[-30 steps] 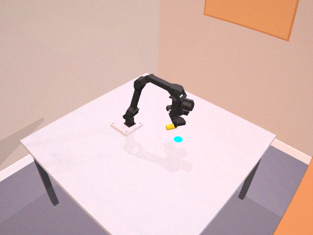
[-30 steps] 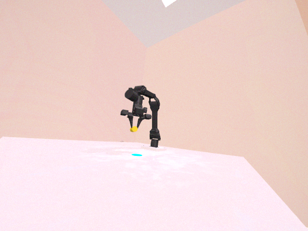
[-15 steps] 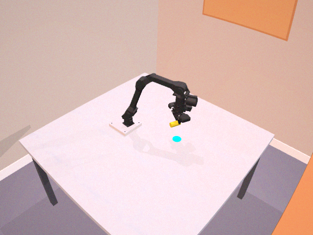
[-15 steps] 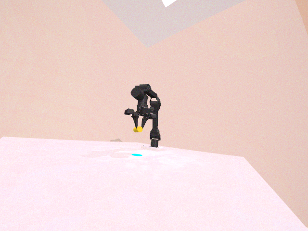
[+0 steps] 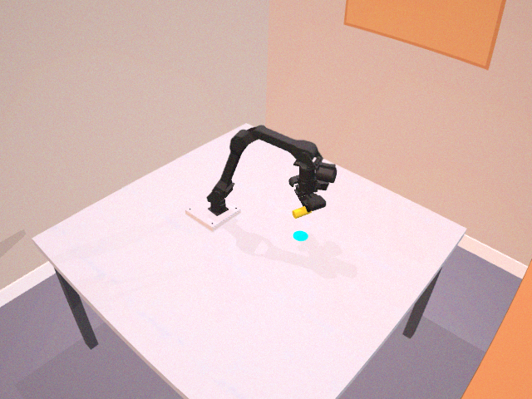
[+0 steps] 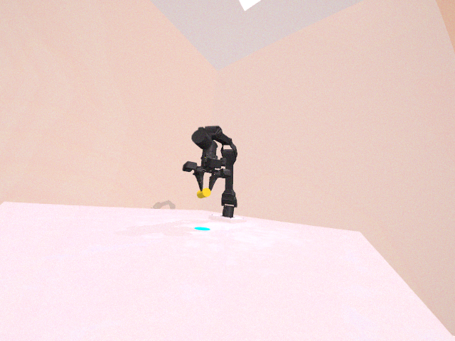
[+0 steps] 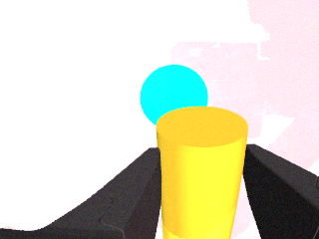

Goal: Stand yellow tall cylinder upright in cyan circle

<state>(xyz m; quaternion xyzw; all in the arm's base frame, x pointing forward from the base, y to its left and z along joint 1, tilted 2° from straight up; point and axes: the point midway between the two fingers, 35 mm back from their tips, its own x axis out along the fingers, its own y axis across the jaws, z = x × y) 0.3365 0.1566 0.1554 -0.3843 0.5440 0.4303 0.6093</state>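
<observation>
The yellow cylinder [image 5: 299,212] [image 6: 203,192] [image 7: 201,174] is hanging in the air above the white tabletop [image 5: 258,309] [image 6: 220,286], and I am gripping it between the two black fingers of my gripper [image 5: 307,209] [image 6: 205,190] [image 7: 202,157]. In the top view it is sitting just right of the middle of the frame, lying nearly sideways rather than standing upright. In the exterior view it is showing slightly below the center, tilted, with a round end facing the camera.

The cyan circle [image 5: 300,235] [image 6: 202,228] [image 7: 173,92] is lying flat on the tabletop, appearing directly below the cylinder in both outside views, with a gap between them. In my wrist view the circle is showing above the center, its lower edge being covered by the cylinder's end, while the cylinder is filling the lower middle.

My black arm [image 5: 279,139] [image 6: 229,176] is arching over from its pale base plate [image 5: 195,213] [image 6: 239,219], left of center in the top view.
</observation>
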